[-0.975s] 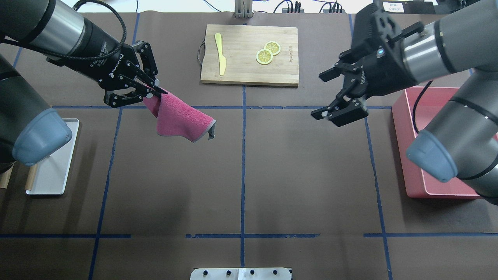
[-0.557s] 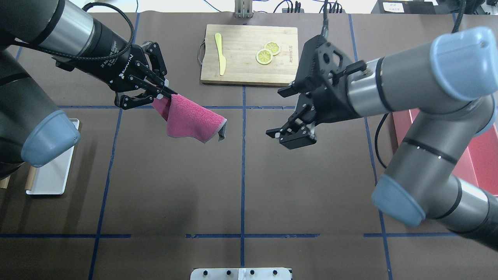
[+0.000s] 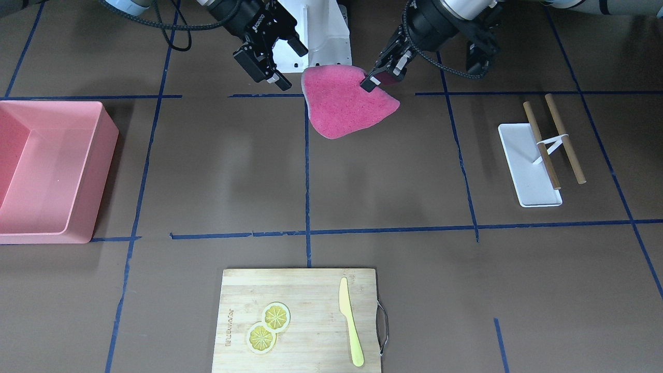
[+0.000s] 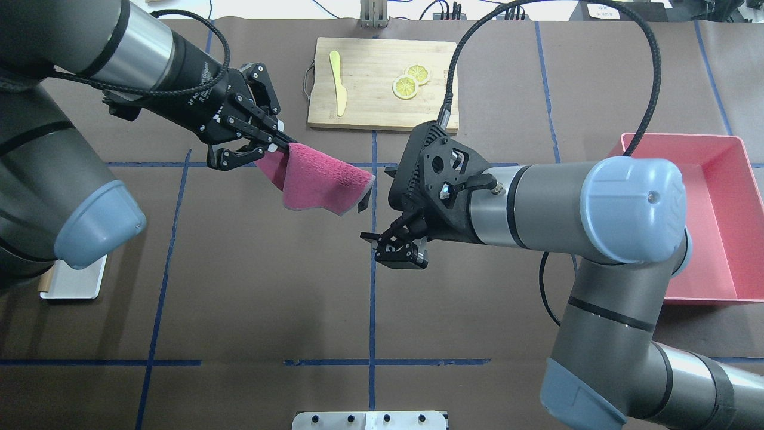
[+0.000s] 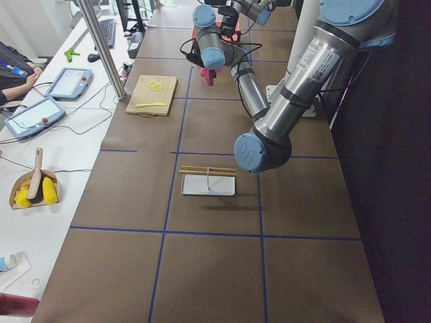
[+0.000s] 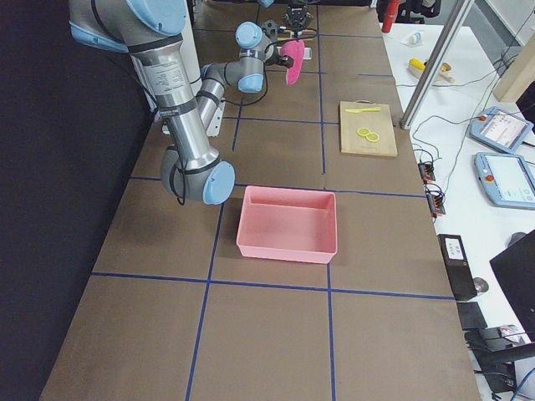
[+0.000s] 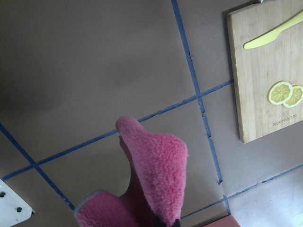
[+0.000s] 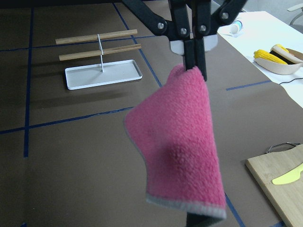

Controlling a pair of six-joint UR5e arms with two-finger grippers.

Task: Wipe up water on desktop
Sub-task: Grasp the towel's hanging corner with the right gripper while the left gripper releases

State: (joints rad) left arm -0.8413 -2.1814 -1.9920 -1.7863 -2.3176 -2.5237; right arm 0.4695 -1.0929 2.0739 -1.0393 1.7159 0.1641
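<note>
One pink cloth (image 3: 344,109), one cutting board (image 3: 311,342), two lemon slices (image 3: 276,314), one yellow knife (image 3: 350,331), one pink bin (image 3: 105,176) and one white tray (image 3: 523,166) are pictured.

Probably a robotics lab: dark-brown desktop (image 4: 268,286) gridded in blue tape (image 4: 373,298), tablet-like control pendants (image 5: 77,82) on a white side bench (image 5: 67,161).

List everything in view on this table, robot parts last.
desktop: one, dark brown with a blue tape grid, under everything
cloth: one, pink, hanging from the left gripper
cutting board: one, light bamboo, far middle
lemon slices: two, yellow, on the cutting board
knife: one, yellow, on the cutting board
bin: one, pink, robot's right side
tray: one, white, robot's left side
rods: two, wooden, above the tray
left gripper: black, shut on the cloth
right gripper: black, open, beside the cloth
</note>
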